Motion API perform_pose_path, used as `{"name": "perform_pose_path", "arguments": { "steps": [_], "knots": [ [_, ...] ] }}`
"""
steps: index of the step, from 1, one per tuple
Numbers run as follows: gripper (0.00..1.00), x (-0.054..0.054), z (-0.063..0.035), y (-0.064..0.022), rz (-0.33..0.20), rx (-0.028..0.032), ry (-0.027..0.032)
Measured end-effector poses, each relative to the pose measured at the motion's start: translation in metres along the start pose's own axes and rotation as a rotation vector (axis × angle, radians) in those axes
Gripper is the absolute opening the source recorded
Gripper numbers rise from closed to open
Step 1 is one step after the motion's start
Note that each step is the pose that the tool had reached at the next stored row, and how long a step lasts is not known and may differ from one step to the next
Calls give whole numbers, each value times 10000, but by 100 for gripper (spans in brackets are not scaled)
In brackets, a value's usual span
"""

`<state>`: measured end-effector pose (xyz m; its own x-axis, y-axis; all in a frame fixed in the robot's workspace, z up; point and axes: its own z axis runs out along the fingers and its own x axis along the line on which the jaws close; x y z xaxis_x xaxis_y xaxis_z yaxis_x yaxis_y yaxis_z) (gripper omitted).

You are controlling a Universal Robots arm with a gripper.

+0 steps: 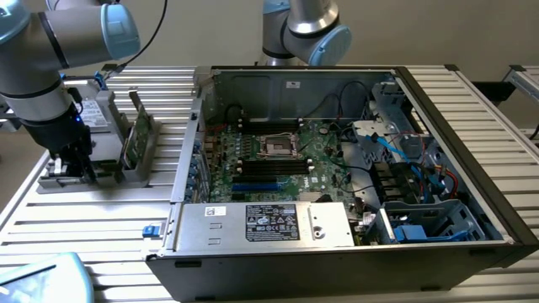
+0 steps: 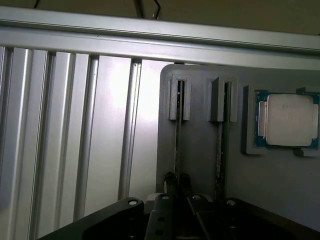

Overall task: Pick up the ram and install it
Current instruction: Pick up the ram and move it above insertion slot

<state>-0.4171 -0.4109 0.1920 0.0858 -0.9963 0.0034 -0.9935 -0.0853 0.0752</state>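
Where the grey moulded plastic holder [image 2: 197,150] sits by the end rail of the ribbed aluminium table [image 2: 65,125], the black two-fingered gripper [image 2: 177,179] is down over the slot row nearest the holder's outer edge. The ram [image 2: 178,140], a thin dark circuit-board stick seen edge-on, stands in that row, its far end seated in a grey slot post. Fingers [image 2: 170,179] drawn together on it, one each side of the thin edge. Second thin stick [image 2: 220,145] in the neighbouring row, apart from the gripper. Square metal-lidded processor [image 2: 291,119] in its pocket beyond. Exterior view: grey robot arm [image 1: 50,82] reaches down onto the holder. Open black computer case [image 1: 337,274] with large green motherboard [image 1: 291,183] lies to the exterior view's right.
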Motion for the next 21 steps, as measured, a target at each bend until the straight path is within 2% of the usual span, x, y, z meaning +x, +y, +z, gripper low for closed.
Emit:
{"name": "perform_pose_path", "arguments": {
  "steps": [4,12,21],
  "knots": [
    [14,3,0,-3,6,2,-23],
    [14,24,-21,-20,5,14,-160],
    [14,27,-79,-23,13,17,-205]
  ]
}}
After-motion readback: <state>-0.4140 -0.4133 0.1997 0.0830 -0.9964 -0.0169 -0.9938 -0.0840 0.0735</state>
